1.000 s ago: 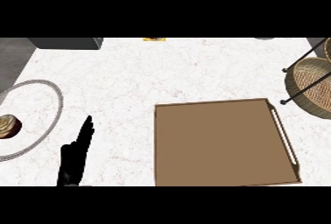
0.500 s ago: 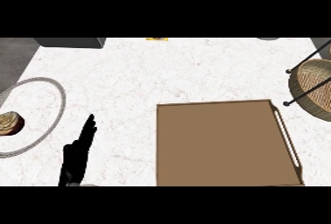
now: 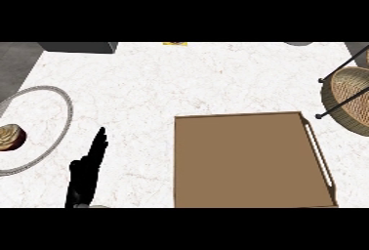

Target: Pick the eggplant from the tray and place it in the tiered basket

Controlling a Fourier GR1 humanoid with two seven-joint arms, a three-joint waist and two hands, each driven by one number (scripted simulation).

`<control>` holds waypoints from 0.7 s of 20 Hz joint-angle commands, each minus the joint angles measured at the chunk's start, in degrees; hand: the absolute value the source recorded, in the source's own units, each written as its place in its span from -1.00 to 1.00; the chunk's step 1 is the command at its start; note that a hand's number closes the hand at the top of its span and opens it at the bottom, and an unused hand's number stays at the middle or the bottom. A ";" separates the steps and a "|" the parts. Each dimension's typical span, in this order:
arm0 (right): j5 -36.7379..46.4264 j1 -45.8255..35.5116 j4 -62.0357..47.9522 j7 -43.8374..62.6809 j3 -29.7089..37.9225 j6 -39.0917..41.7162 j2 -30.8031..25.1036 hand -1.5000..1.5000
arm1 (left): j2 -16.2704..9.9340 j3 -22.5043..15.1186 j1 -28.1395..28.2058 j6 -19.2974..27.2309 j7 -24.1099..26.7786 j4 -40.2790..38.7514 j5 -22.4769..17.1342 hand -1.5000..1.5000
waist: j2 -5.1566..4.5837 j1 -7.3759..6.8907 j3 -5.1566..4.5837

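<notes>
The brown tray (image 3: pixel 249 161) lies on the white marble counter at lower right; nothing shows on its surface, and no eggplant is in view. The wicker tiered basket (image 3: pixel 348 97) with its black frame stands at the right edge, partly cut off. My left hand (image 3: pixel 86 171) rests open at lower left, fingers straight and pointing up, left of the tray and apart from it. My right hand shows nowhere in the head view.
A round plate (image 3: pixel 51 132) with a grey rim sits at the left edge, with a small brown round item (image 3: pixel 10 137) on it. A dark grey block (image 3: pixel 78 47) stands at the top left. A small yellow item (image 3: pixel 175 43) lies at the top edge.
The whole view has drifted slightly: the tray and basket sit a little further right and lower in the picture. The left hand stays open and still.
</notes>
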State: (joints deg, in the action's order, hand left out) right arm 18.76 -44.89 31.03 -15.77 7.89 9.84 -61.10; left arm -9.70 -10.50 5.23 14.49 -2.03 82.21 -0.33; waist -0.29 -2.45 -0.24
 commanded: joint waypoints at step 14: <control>-8.60 -9.96 -18.41 1.92 10.77 7.20 8.55 -1.00 | 1.56 0.43 -1.69 0.40 2.91 -4.17 0.25 0.00 | -0.64 0.47 0.36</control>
State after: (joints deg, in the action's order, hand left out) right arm 13.63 -52.79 15.79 -14.66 15.05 14.65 -53.18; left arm -9.27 -10.71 5.64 14.67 -0.80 81.47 -0.30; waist -0.53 -2.26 -0.04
